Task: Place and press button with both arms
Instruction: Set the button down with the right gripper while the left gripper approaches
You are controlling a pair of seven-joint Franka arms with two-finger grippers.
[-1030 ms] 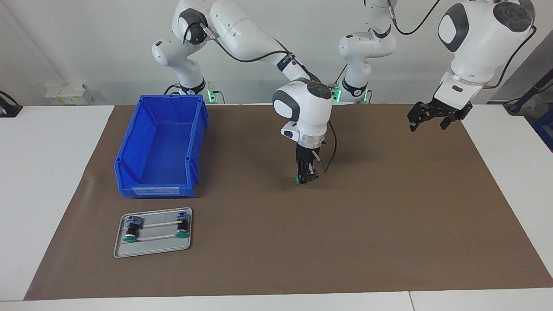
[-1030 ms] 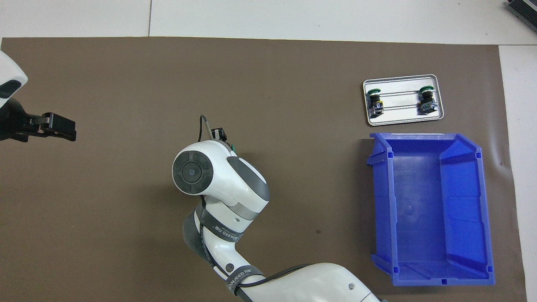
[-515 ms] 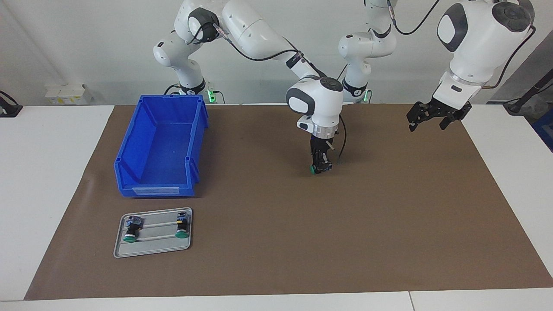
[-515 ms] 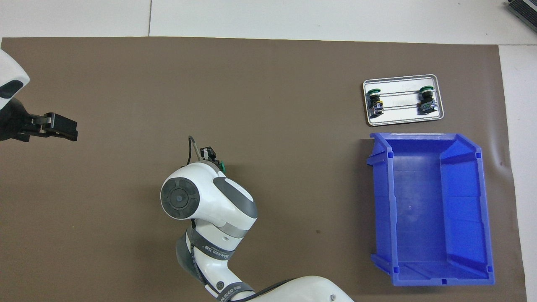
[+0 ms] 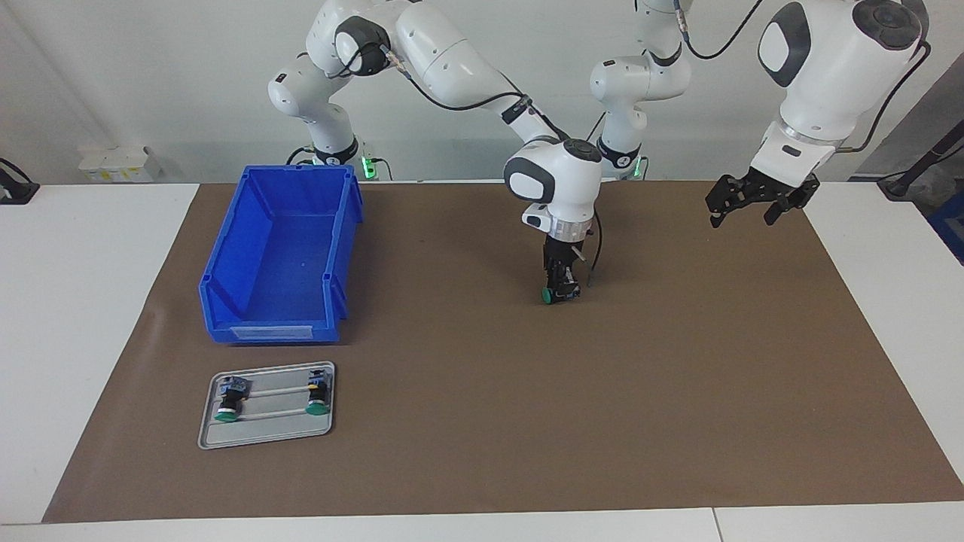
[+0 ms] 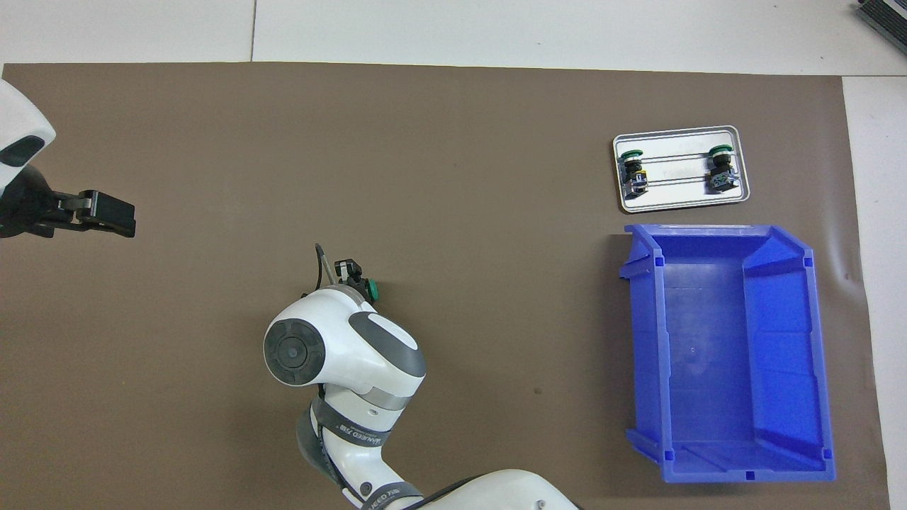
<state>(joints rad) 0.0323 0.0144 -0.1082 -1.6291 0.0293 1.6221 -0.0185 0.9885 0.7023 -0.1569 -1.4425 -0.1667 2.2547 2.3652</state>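
Right gripper [image 5: 561, 292] low over mat [image 5: 482, 421] mid-table, button [image 5: 547, 295] at its fingertips near mat; grip or release: cannot tell. Blue bin [image 5: 280, 256] and tray [image 5: 265, 406] with two more buttons toward right arm's end. Left gripper [image 5: 755, 205] waits raised over left arm's end, fingers spread.

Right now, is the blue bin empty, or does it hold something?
Empty. In both views the blue bin shows only its bare blue floor and nothing lies inside.
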